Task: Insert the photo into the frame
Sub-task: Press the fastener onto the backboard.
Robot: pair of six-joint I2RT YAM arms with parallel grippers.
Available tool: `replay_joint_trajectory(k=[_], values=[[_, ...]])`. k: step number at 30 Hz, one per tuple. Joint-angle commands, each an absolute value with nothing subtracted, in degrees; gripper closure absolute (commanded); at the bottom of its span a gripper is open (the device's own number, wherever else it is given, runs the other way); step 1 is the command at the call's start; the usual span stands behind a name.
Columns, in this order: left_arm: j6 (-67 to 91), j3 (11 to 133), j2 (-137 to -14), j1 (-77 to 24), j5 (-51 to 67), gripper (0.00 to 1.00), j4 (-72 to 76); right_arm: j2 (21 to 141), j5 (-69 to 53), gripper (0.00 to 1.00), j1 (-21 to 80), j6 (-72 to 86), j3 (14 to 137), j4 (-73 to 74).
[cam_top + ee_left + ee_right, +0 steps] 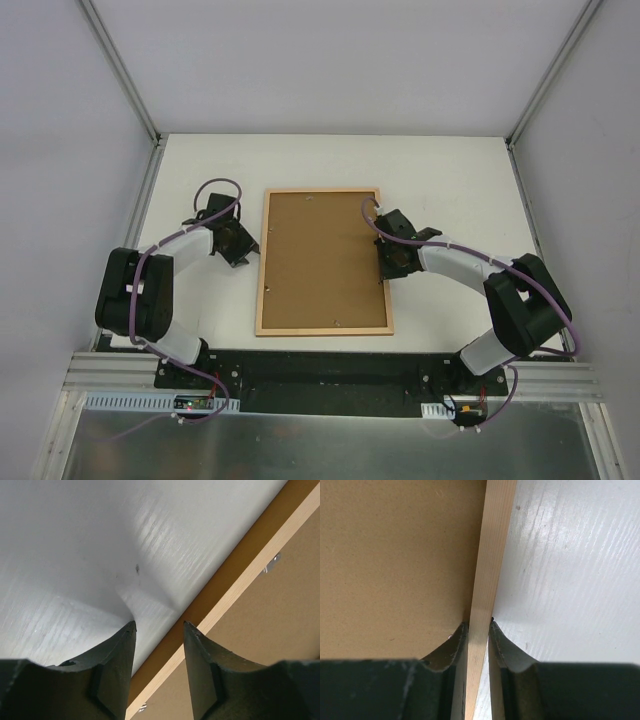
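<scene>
**A:** Where do we have the frame (322, 329)?

**B:** It lies flat in the middle of the white surface (200, 170), back side up with the pale wood rails showing. The long rails run away from the arm bases. We see the brown backing board (322, 258) filling the opening inside the rails.

**A:** Right side?

**B:** The right fingers (445, 655) pinch the frame's right long rail about midway along it. In our wrist view one finger is on the board side and the other on the surface side. Both are pressed against the rail.

**A:** Left?

**B:** The left fingers (112, 675) are spread and nothing is gripped. From above we place them just beside the left long rail, in its far half. In the wrist view one tip is over bare surface and the other over the pale rail. The rail's orange-brown outer edge shows in the gap between them. Whether either tip touches the rail, we cannot tell.

**A:** Photo?

**B:** We cannot tell, since the board covers the opening. We do see a small metal tab (272, 564) on the board near the left rail.
</scene>
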State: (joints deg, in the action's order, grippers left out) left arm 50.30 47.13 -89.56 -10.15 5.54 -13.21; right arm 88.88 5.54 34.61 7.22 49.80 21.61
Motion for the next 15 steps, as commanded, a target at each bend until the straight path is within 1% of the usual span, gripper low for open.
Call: replay_joint_trajectory(k=[1, 3, 8, 15], values=[[47.46, 43.60, -82.98, -11.16, 4.93, 0.55, -14.76, 89.38, 5.89, 0.93, 34.89, 6.15, 48.60, 21.36], [46.15, 42.10, -80.17, -11.95, 3.61, 0.52, -15.12, 89.65, 5.54, 0.94, 34.98, 5.80, 48.78, 21.36], [43.69, 40.08, -75.94, -15.63, 0.35, 0.48, -17.93, 90.18, 5.36, 0.95, 34.89, 5.36, 49.39, 21.53], [43.94, 39.03, -75.93, -22.32, -6.85, 0.46, -21.27, 90.44, 5.01, 0.96, 34.98, 5.71, 49.66, 21.36]])
